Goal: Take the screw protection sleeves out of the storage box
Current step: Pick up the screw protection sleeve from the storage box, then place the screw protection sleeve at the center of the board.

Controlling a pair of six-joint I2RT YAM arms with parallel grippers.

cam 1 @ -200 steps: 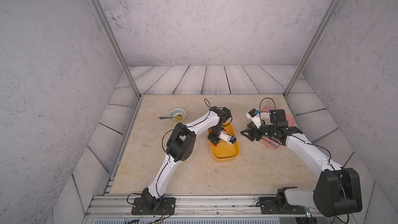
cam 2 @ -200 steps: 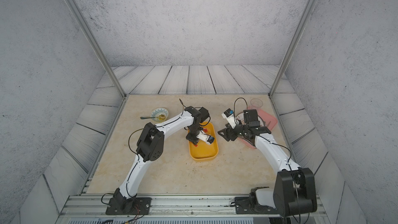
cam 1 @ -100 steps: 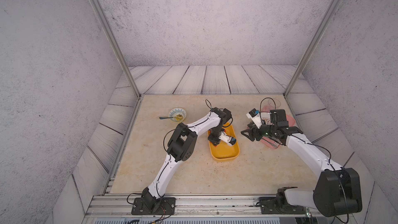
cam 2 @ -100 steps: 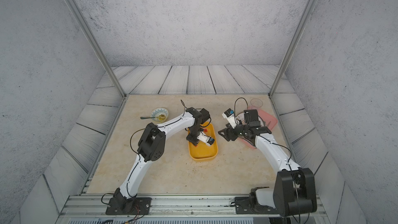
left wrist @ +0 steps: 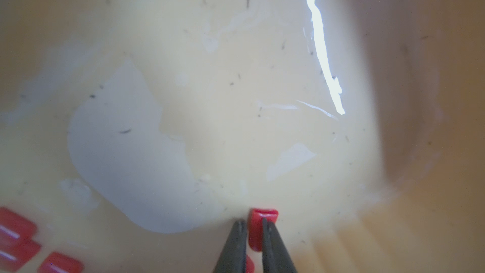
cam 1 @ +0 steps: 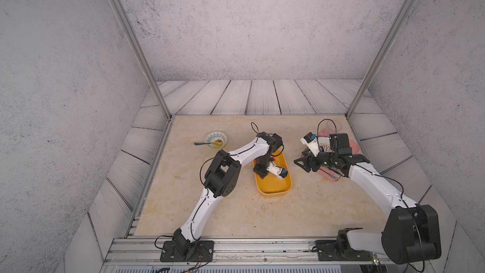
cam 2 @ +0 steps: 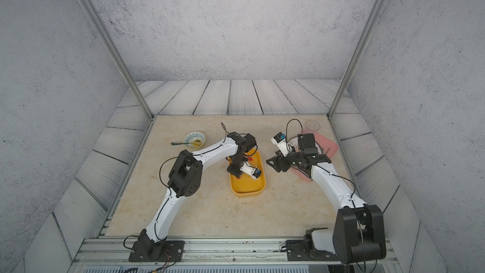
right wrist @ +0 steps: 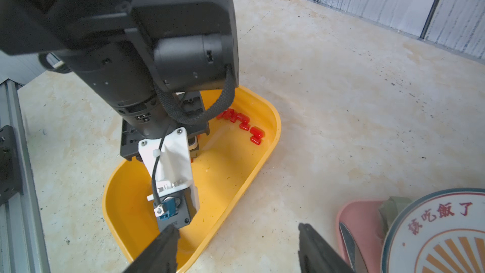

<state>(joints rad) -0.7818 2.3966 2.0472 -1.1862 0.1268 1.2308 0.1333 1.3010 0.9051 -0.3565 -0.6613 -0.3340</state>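
Yellow-orange storage box (cam 1: 274,186) lies on the bench (cam 1: 315,206), its near half bare. Further in, the left gripper (left wrist: 252,221) is still narrowing onto a single red sleeve (left wrist: 263,214): jaws not yet clamped on its sides. Judgement: grasp not yet made, lift follows once the jaws close. Remaining screw protection sleeves (right wrist: 244,124) cluster at the far end beside the wall. Keep the rise vertical to clear the low rim. Right gripper (right wrist: 236,227) hangs jaws apart beside the box over open surface; the pink tray (cam 2: 331,147) lies beyond.
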